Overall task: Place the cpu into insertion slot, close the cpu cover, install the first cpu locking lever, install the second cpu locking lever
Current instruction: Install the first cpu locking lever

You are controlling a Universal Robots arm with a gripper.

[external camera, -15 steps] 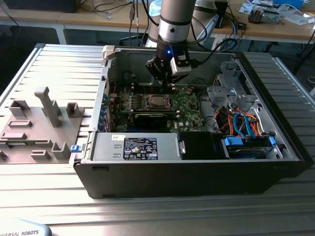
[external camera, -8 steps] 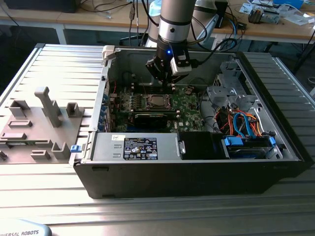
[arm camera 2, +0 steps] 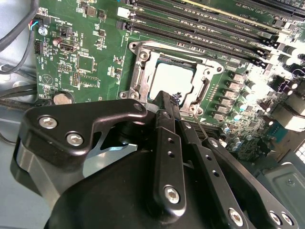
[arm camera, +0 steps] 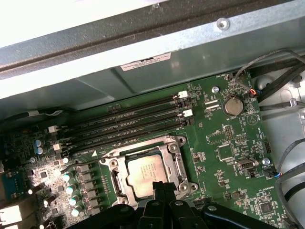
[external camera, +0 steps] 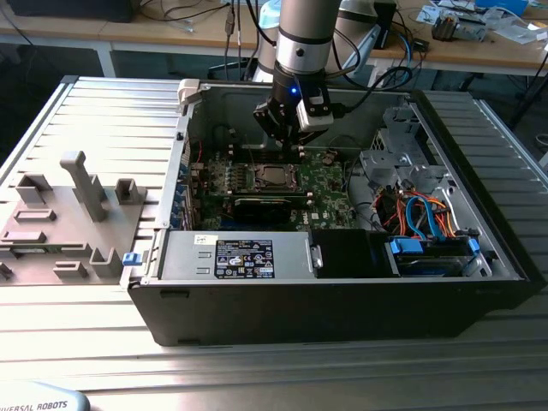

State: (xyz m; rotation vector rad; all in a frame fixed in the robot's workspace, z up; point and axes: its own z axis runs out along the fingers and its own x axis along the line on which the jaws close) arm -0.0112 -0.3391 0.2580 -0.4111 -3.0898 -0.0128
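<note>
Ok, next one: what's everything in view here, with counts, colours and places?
computer case: one, black and grey, open, on the ribbed metal table
motherboard: one, green, inside the case
insertion slot: one, dark, on the motherboard
cpu: one, silver-grey, seated in the insertion slot
cpu cover: one, silvery, lying framed around the cpu
memory slots: several, black, beside the cpu cover
coin battery: one, silver, on the motherboard
power supply: one, grey, inside the case
cables: several, blue and orange, at the exterior view's right
fixture blocks: several, grey, at the exterior view's left
gripper: one, black, shut, tips at the cpu cover's edge
</note>
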